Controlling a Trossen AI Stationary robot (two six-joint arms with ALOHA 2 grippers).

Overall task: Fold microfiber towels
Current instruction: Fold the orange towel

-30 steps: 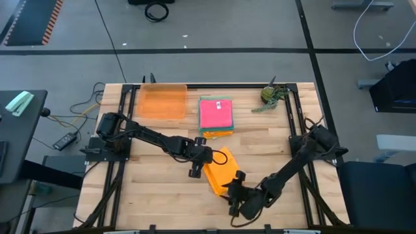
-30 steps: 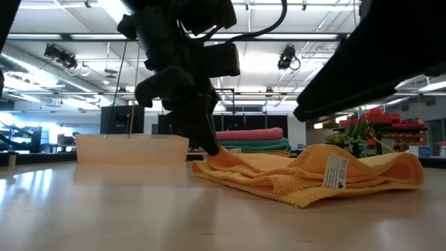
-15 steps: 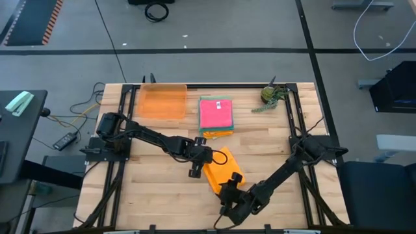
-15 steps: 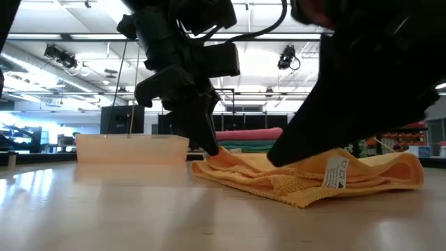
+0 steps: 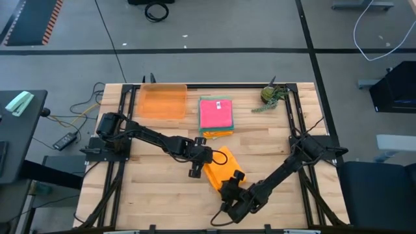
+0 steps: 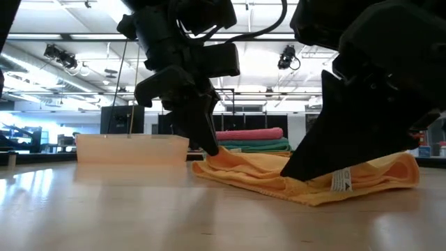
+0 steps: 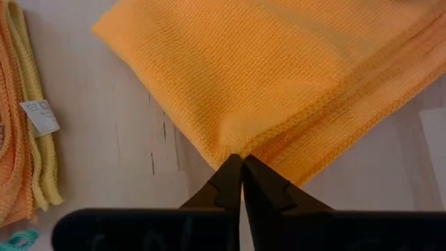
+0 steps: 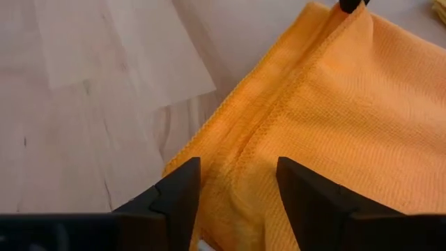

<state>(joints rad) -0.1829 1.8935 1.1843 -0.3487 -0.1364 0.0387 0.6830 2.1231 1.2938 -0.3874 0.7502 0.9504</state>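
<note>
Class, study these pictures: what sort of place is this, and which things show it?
Probably a large robotics lab or workshop: a wooden table framed with dark rails stands on a bare grey floor marked with tape lines, and ceiling strip lights hang over open workstations behind.

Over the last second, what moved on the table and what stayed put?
The right gripper came down onto the near end of the orange towel; its fingers are open, straddling the edge. The left gripper stayed shut on the towel's left corner. The folded stack and tray stayed put.
</note>
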